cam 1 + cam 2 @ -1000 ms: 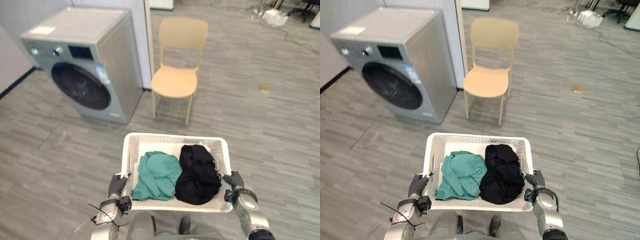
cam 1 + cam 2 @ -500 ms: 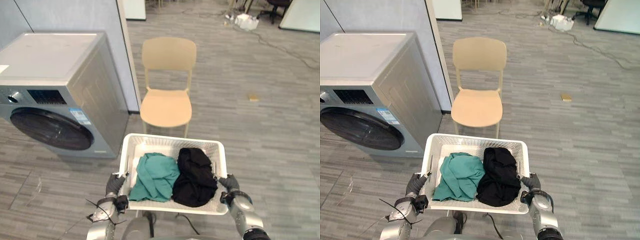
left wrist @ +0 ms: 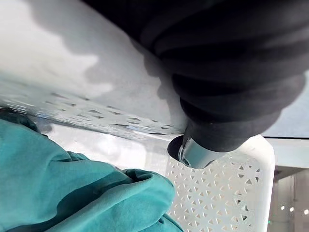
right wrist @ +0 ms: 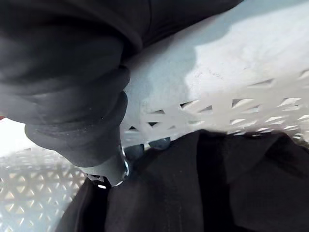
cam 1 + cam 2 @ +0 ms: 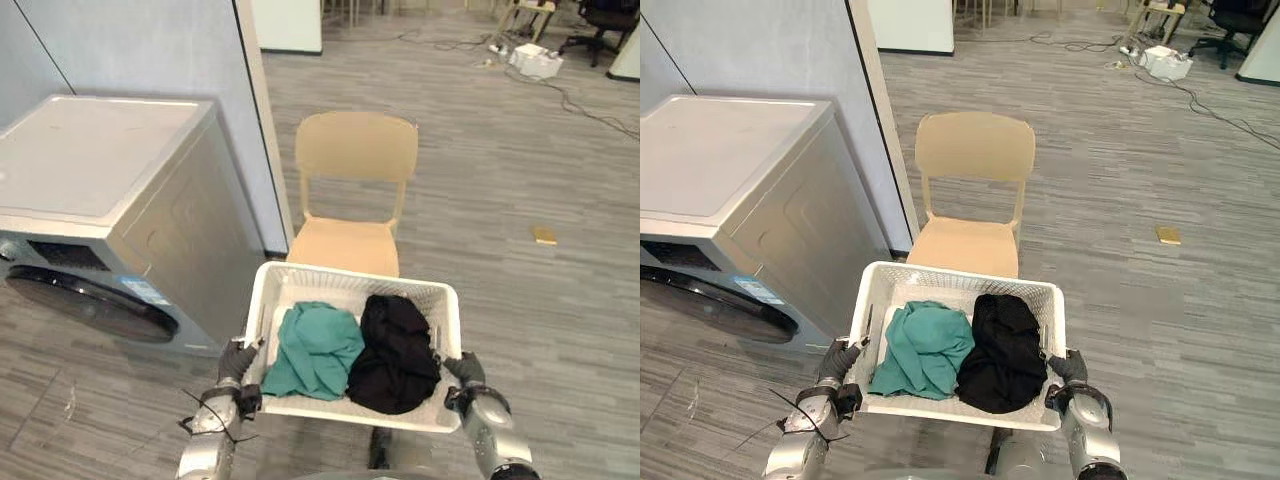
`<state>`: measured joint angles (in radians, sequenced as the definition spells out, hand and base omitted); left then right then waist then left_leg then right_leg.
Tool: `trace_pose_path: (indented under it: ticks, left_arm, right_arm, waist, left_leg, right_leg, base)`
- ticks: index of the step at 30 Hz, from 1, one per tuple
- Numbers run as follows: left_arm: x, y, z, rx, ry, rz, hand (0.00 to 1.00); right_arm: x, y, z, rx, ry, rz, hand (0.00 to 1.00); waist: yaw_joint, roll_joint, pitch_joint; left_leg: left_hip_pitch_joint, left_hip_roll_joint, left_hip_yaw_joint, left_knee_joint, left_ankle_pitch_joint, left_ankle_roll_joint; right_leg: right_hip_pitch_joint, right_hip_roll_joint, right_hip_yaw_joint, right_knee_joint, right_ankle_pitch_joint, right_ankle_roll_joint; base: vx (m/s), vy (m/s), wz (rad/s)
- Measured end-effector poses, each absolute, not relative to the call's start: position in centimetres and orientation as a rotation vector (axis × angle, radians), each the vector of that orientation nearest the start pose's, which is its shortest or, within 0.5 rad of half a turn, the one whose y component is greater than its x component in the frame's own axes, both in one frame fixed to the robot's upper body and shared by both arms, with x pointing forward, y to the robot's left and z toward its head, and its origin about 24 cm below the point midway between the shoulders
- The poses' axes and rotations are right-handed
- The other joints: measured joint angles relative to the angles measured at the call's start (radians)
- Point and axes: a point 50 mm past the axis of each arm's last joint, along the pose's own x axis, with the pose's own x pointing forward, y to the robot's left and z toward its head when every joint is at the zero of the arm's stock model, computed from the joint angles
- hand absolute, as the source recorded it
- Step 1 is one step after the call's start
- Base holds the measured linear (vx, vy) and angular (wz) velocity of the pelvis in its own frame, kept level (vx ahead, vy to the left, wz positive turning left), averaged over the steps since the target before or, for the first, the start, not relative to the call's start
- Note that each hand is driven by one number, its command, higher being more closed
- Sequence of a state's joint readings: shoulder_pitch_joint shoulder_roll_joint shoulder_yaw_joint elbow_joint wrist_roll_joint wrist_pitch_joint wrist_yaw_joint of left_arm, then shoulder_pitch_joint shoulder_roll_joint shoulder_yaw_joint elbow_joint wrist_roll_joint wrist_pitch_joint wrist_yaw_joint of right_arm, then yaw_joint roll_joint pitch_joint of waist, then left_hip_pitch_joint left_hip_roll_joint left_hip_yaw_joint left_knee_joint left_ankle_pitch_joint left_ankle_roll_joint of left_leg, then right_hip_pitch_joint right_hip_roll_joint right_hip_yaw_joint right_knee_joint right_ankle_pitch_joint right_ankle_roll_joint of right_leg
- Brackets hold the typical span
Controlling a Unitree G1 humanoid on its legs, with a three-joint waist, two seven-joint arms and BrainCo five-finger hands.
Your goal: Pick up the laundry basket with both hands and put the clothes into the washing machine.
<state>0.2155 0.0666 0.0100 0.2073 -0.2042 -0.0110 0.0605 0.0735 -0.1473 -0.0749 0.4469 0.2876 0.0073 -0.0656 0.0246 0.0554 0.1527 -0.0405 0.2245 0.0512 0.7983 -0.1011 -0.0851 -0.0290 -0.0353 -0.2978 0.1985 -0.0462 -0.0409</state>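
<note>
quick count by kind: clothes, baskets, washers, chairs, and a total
clothes: 2, a teal garment and a black garment
laundry basket: 1
washing machine: 1
chair: 1
total: 5

Floor [image 5: 520, 180]: grey wood-look planks, running from left to right.

- Left: washing machine [image 5: 110, 215], silver-grey, stands on the planks, its back corner beside a blue-grey partition [image 5: 150, 45].
- Centre: beige chair [image 5: 345, 245] just right of the machine, on four legs, seat toward the near side.
- Right of the chair, well apart: small flat tan object [image 5: 545, 236] lying on the planks.
- Far right: white box [image 5: 540, 65] on the floor, dark cables [image 5: 585, 105] trailing near it.
</note>
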Motion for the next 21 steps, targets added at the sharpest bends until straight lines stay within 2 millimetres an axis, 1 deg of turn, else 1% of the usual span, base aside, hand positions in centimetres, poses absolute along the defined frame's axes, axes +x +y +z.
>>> trace_pose_path:
  ticks: [1,2,3,4,5,6,7,8,9,10,11,12,13,14,15,16,17,18,19,20,21]
  left_arm:
    - [18.5,18.3,-4.9,-0.132,0.395,0.177,1.0]
    - [18.6,18.0,-4.7,-0.135,0.378,0.168,1.0]
    - [18.7,17.9,-4.6,-0.134,0.374,0.164,1.0]
    - [18.9,17.9,-4.5,-0.13,0.36,0.159,1.0]
    - [18.9,18.0,-4.4,-0.13,0.353,0.162,1.0]
    - [18.9,18.0,-4.4,-0.13,0.352,0.169,1.0]
    - [18.9,18.0,-4.4,-0.132,0.352,0.169,1.0]
    - [19.0,17.6,-4.6,-0.135,0.362,0.157,1.0]
    - [18.9,17.2,-5.0,-0.133,0.384,0.139,1.0]
    - [18.9,17.0,-5.3,-0.134,0.398,0.133,1.0]
    - [19.0,16.7,-5.7,-0.134,0.42,0.123,1.0]
    - [19.5,16.9,-5.6,-0.116,0.423,0.113,1.0]
    - [19.7,17.0,-5.5,-0.105,0.417,0.103,1.0]
    - [20.0,16.9,-5.2,-0.096,0.406,0.09,1.0]
    - [20.4,17.0,-4.9,-0.088,0.393,0.085,1.0]
    - [20.7,17.1,-4.6,-0.085,0.378,0.084,1.0]
    - [21.4,17.2,-3.9,-0.079,0.344,0.087,1.0]
    - [23.5,17.5,-2.0,-0.065,0.247,0.084,1.0]
    - [24.5,17.5,-1.0,-0.064,0.205,0.084,1.0]
    - [26.6,17.3,1.1,-0.066,0.119,0.083,1.0]
    - [27.6,17.3,2.2,-0.07,0.079,0.087,1.0]
  right_arm:
    - [20.2,-21.5,-6.6,0.135,0.496,-0.251,1.0]
    - [20.3,-21.7,-6.5,0.136,0.488,-0.258,1.0]
    - [20.4,-21.8,-6.4,0.14,0.486,-0.262,1.0]
    - [20.6,-21.8,-6.3,0.146,0.479,-0.262,1.0]
    - [20.9,-21.9,-6.2,0.147,0.474,-0.262,1.0]
    - [21.3,-21.9,-6.0,0.142,0.47,-0.259,1.0]
    - [21.4,-22.0,-6.1,0.138,0.471,-0.261,1.0]
    - [21.2,-22.3,-6.3,0.135,0.487,-0.274,1.0]
    - [20.9,-22.8,-6.7,0.126,0.508,-0.292,1.0]
    - [20.8,-23.0,-6.8,0.118,0.516,-0.299,1.0]
    - [20.4,-23.2,-7.3,0.114,0.54,-0.31,1.0]
    - [20.3,-23.0,-7.4,0.123,0.545,-0.313,1.0]
    - [20.4,-23.0,-7.4,0.128,0.542,-0.315,1.0]
    - [20.6,-22.9,-7.3,0.141,0.535,-0.321,1.0]
    - [21.2,-22.7,-7.0,0.146,0.521,-0.314,1.0]
    - [21.6,-22.6,-6.8,0.147,0.509,-0.31,1.0]
    - [22.5,-22.6,-6.2,0.153,0.483,-0.306,1.0]
    - [25.0,-22.2,-4.3,0.187,0.404,-0.286,1.0]
    - [26.1,-22.2,-3.3,0.195,0.367,-0.28,1.0]
    - [28.5,-22.3,-1.0,0.202,0.284,-0.274,1.0]
    - [29.7,-22.3,0.5,0.198,0.238,-0.272,1.0]
  waist:
    - [0.008,-0.006,0.003]
    - [0.014,-0.005,0.0]
    - [0.017,-0.01,-0.001]
    - [0.019,-0.017,-0.003]
    - [0.018,-0.018,-0.004]
    - [0.018,-0.016,-0.005]
    - [0.015,-0.014,-0.007]
    - [0.013,-0.007,-0.011]
    - [0.013,0.003,-0.015]
    - [0.01,0.017,-0.02]
    - [-0.008,0.018,-0.029]
    - [-0.013,-0.015,-0.032]
    - [-0.009,-0.021,-0.035]
    - [-0.004,-0.035,-0.035]
    - [-0.005,-0.038,-0.033]
    - [-0.004,-0.038,-0.03]
    - [-0.004,-0.036,-0.008]
    - [-0.002,-0.024,0.05]
    - [-0.002,-0.02,0.06]
    - [-0.002,-0.011,0.089]
    - [-0.001,-0.008,0.121]
  left_leg:
    - [-0.034,0.017,0.002,0.076,-0.004,-0.003]
    - [-0.086,0.023,0.012,0.145,-0.011,0.005]
    - [-0.105,0.021,0.026,0.134,-0.02,0.015]
    - [-0.122,0.018,0.059,0.035,-0.038,0.043]
    - [-0.126,0.017,0.068,-0.084,-0.04,0.046]
    - [-0.119,0.016,0.061,-0.279,-0.038,0.043]
    - [-0.111,0.013,0.05,-0.377,-0.034,0.036]
    - [-0.091,0.001,0.02,-0.55,0.009,-0.017]
    - [-0.071,0.0,0.018,-0.631,0.084,-0.066]
    - [-0.056,-0.002,0.019,-0.665,0.141,-0.05]
    - [-0.026,-0.007,0.035,-0.722,0.171,-0.046]
    - [-0.011,-0.036,0.049,-0.774,0.192,-0.029]
    - [-0.006,-0.044,0.066,-0.795,0.193,-0.029]
    - [-0.005,-0.059,0.09,-0.81,0.198,-0.022]
    - [-0.004,-0.084,0.11,-0.825,0.204,-0.013]
    - [-0.007,-0.1,0.123,-0.827,0.206,-0.011]
    - [-0.006,-0.111,0.134,-0.828,0.206,-0.011]
    - [-0.044,-0.117,0.141,-0.824,0.213,0.0]
    - [-0.088,-0.116,0.14,-0.819,0.221,0.01]
    - [-0.165,-0.111,0.138,-0.815,0.229,0.021]
    - [-0.183,-0.108,0.138,-0.817,0.236,0.029]
  right_leg:
    - [0.021,0.008,-0.001,-0.007,-0.01,-0.003]
    - [0.062,0.009,0.001,-0.031,-0.023,-0.003]
    - [0.077,0.006,0.001,-0.047,-0.025,-0.001]
    - [0.102,-0.002,0.006,-0.08,-0.024,0.0]
    - [0.114,-0.004,0.014,-0.099,-0.02,0.005]
    - [0.116,-0.004,0.025,-0.11,-0.015,0.01]
    - [0.114,-0.004,0.027,-0.113,-0.013,0.015]
    - [0.112,-0.003,0.029,-0.115,-0.013,0.028]
    - [0.121,0.0,0.036,-0.116,-0.024,0.046]
    - [0.13,0.003,0.042,-0.117,-0.031,0.056]
    - [0.14,0.0,0.05,-0.116,-0.045,0.078]
    - [0.124,-0.031,0.058,-0.115,-0.038,0.094]
    - [0.111,-0.04,0.069,-0.116,-0.033,0.101]
    - [0.097,-0.057,0.087,-0.121,-0.028,0.11]
    - [0.087,-0.08,0.106,-0.137,-0.012,0.136]
    - [0.078,-0.095,0.116,-0.141,-0.007,0.145]
    - [0.074,-0.106,0.12,-0.144,-0.002,0.151]
    - [0.03,-0.111,0.124,-0.133,0.003,0.156]
    - [-0.014,-0.111,0.125,-0.122,0.004,0.156]
    - [-0.088,-0.107,0.123,-0.113,0.005,0.155]
    - [-0.105,-0.107,0.122,-0.113,0.008,0.152]
  base:
    - [0.43,-0.232,-0.03]
    - [0.25,-0.12,-0.02]
    - [0.29,-0.128,-0.04]
    - [0.21,-0.085,-0.12]
    - [0.35,-0.066,-0.3]
    - [0.3,-0.022,-0.3]
    - [0.31,0.009,-0.31]
    - [0.29,0.109,-0.3]
    - [0.29,0.145,-0.27]
    - [0.36,0.238,-0.17]
    - [0.29,0.235,0.0]
    - [0.27,0.232,-0.09]
    - [0.21,0.206,-0.28]
    - [0.17,0.187,-0.47]
    - [0.14,0.181,-0.47]
    - [0.08,0.139,-0.4]
    - [-0.02,0.119,-0.3]
    - [-0.08,0.105,-0.18]
    - [-0.16,0.089,-0.05]
    - [-0.13,0.048,0.03]
    - [-0.16,0.041,0.02]
